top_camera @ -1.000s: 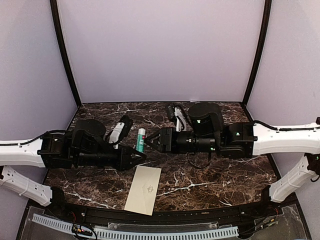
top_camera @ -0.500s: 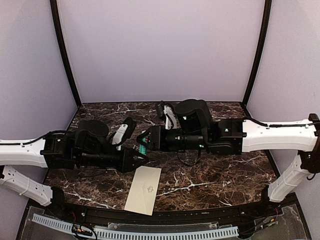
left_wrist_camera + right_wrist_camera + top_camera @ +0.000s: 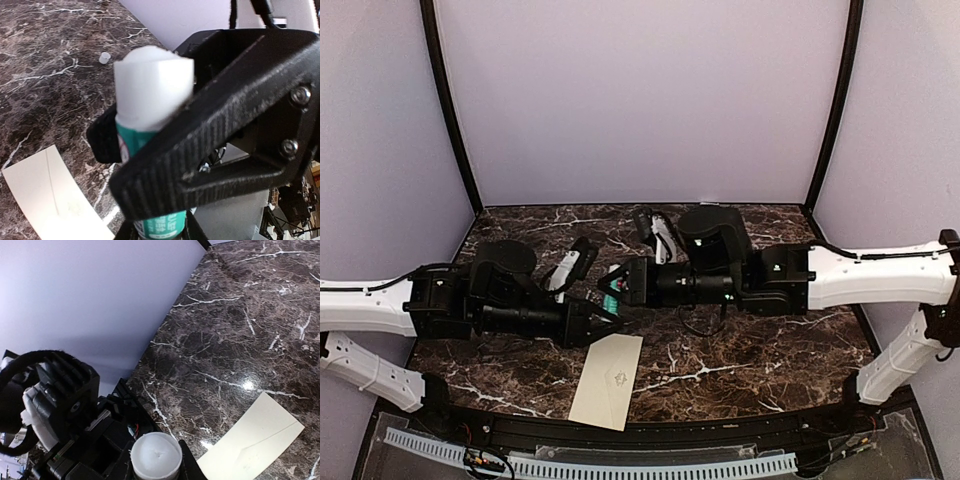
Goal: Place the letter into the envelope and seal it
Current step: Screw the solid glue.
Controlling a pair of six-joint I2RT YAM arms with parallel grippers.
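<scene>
Envelope [image 3: 608, 378] is lying flat on the table [image 3: 770, 340] at the near edge, emblem up, just below both arms. My worry is having two grips on one glue stick [image 3: 150, 95]. If either arm tugs off-axis, the stick could twist loose and drop onto the paper, smearing it. Left gripper [image 3: 601, 318] is narrowed onto the stick's green lower part, and right gripper [image 3: 618, 286] is pinched round it just under the white end. No letter in sight, so I'm guessing it's inside.

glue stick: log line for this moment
left tool: grips glue stick | right tool: closed near its white end | envelope: flat on table, not held
</scene>
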